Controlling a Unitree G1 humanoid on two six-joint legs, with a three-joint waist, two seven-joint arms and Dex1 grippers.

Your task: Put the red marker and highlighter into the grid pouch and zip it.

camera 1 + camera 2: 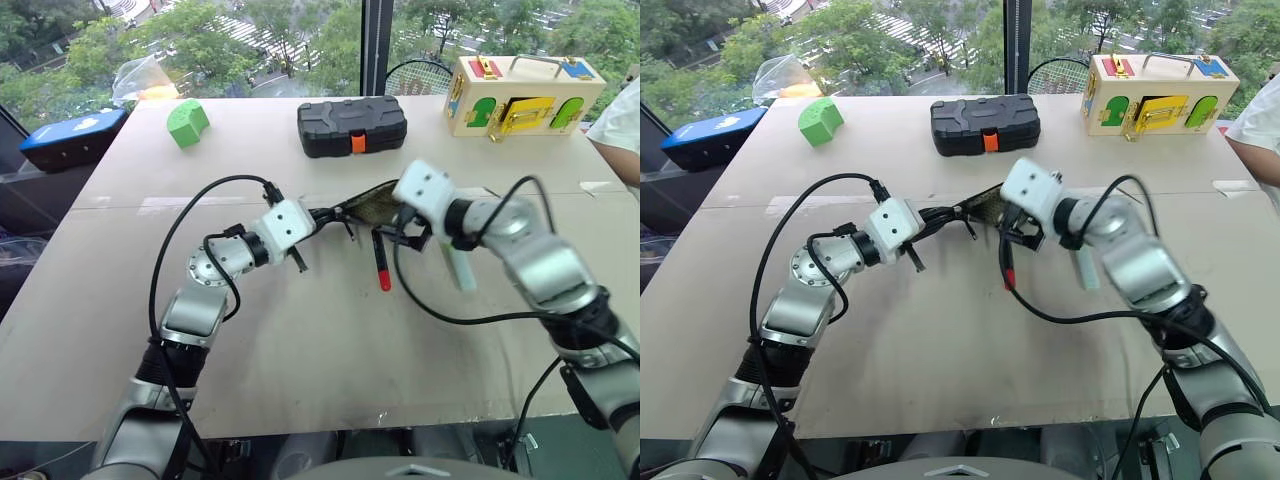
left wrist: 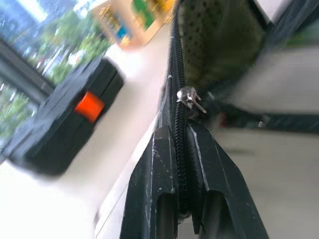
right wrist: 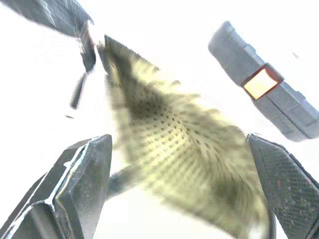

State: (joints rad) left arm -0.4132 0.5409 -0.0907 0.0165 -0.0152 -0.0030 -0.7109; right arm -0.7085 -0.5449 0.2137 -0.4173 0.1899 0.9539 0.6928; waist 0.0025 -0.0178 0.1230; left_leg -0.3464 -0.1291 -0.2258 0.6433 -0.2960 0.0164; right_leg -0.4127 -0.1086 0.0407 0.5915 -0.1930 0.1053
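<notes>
Jaws of our left gripper (image 2: 182, 164) are pressed together on the zipper edge of the flat black grid pouch (image 1: 372, 206), holding its mouth up, presumably so a pen can slide in; our right gripper (image 3: 179, 164) stands spread wide before the opened pouch, holding nothing. Nearest us, the slim red marker (image 1: 381, 265) lies on the beige tabletop (image 1: 300, 350) just below the pouch, its long axis running toward and away from us, red end nearer us. Beside it, the pale blue-green highlighter (image 1: 459, 268) lies under our right forearm, roughly parallel. Farther back rest a hard black plastic case (image 1: 351, 125) and a green block (image 1: 186, 122).
</notes>
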